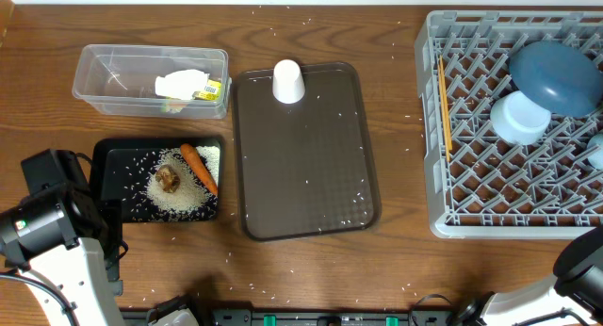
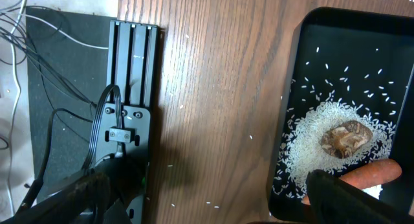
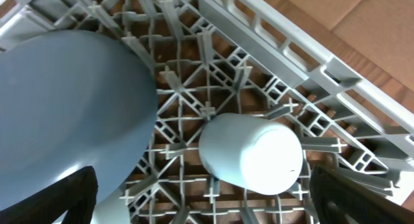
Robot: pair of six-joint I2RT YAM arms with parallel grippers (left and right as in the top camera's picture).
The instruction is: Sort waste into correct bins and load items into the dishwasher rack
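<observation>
The light-blue cup [image 3: 249, 153] lies tipped over among the pegs at the right end of the grey dish rack [image 1: 471, 194], its long axis running far to near and its pale round end facing the near side; whether that end is mouth or base I cannot tell. The right claw [image 3: 204, 188] hangs just over it, fingers spread wide and gripping nothing. Left of the cup sit one blue bowl [image 1: 554, 73] and one pale bowl [image 1: 516, 117], mouth down, the blue one's edge overlapping it. The chopsticks [image 1: 443, 100] lie along the rack's left side, pointing far to near. One white cup [image 1: 288, 81] stands mouth down at the far edge of the brown serving tray [image 1: 311, 166]. Further left, the black tray [image 1: 102, 175] holds a rice heap [image 1: 179, 196], one brown lump [image 1: 169, 178] and one carrot [image 1: 200, 168], slanting far-left to near-right. Beyond it, the clear container [image 1: 113, 81] holds one wrapper [image 1: 188, 85]. The left claw [image 2: 207, 191], also wide open and empty, hovers beside the black tray. The wooden table [image 1: 405, 251] is dotted with stray grains.
</observation>
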